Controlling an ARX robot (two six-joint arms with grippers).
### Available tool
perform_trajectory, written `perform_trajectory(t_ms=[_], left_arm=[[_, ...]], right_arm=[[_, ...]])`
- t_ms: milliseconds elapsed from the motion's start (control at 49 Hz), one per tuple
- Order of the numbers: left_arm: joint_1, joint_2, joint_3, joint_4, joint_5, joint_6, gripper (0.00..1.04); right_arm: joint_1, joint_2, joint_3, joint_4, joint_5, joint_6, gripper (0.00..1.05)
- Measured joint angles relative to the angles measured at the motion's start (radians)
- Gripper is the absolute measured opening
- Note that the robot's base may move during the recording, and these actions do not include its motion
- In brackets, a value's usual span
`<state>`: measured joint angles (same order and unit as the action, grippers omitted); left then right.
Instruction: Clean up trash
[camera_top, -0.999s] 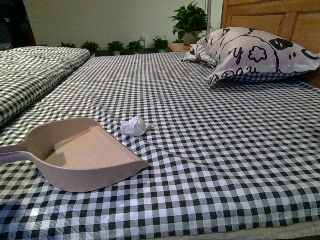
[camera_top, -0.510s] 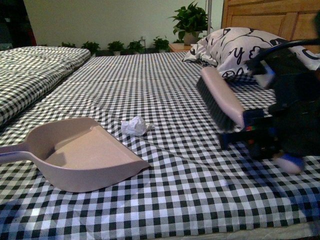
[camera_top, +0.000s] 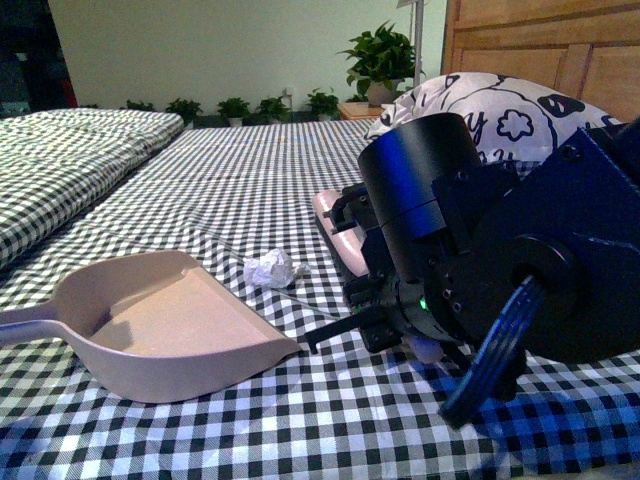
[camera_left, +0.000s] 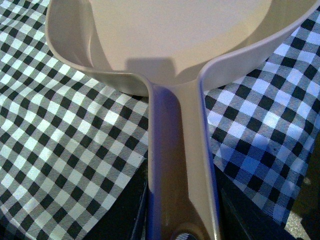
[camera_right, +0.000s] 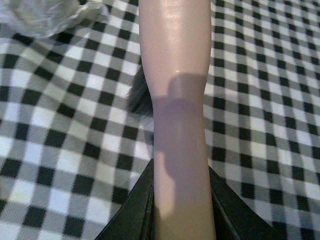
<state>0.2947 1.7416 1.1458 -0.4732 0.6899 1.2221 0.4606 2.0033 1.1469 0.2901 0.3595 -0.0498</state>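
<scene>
The trash, a small crumpled ball of white paper (camera_top: 270, 268), lies on the checked bedspread just beyond the open lip of the beige dustpan (camera_top: 160, 320). My left gripper (camera_left: 180, 220) is shut on the dustpan's handle (camera_left: 177, 165); the pan's scoop (camera_left: 175, 45) rests on the cloth. My right gripper (camera_right: 180, 210) is shut on the pink brush (camera_right: 175, 75), whose dark bristles (camera_right: 137, 97) touch the cloth. The paper ball (camera_right: 45, 17) sits a short way off the brush head. In the front view the brush (camera_top: 335, 225) is just right of the ball, mostly hidden by my right arm (camera_top: 470, 260).
A white pillow with black cartoon print (camera_top: 500, 115) leans at the wooden headboard (camera_top: 560, 50) at the back right. A second checked bed (camera_top: 60, 160) lies to the left. Potted plants (camera_top: 380, 60) line the far wall. My right arm blocks the right half of the front view.
My right arm has swung in from the right and come down, bringing the brush to the cloth close beside the paper ball. The dustpan and the ball have hardly moved.
</scene>
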Motion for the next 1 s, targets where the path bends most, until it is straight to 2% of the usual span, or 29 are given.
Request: perform_trajectory(t_ms=[245,428,571,734,999], left_arm=[[0.0,0.0,0.0,0.0,0.0,0.0,0.29],[0.0,0.0,0.0,0.0,0.0,0.0,0.29],[0.0,0.0,0.0,0.0,0.0,0.0,0.29],[0.0,0.0,0.0,0.0,0.0,0.0,0.29],[0.0,0.0,0.0,0.0,0.0,0.0,0.29]], right_arm=[[-0.045,0.041,0.063,0.007,0.114,-0.138,0.21],[-0.047,0.063,0.121,-0.104,0.103,-0.247,0.21],[-0.011,0.064,0.159,-0.188,0.024,-0.317,0.21],[0.012,0.051,0.184,-0.249,-0.053,-0.326,0.21],[0.021,-0.091,0.219,-0.404,-0.342,-0.296,0.21]])
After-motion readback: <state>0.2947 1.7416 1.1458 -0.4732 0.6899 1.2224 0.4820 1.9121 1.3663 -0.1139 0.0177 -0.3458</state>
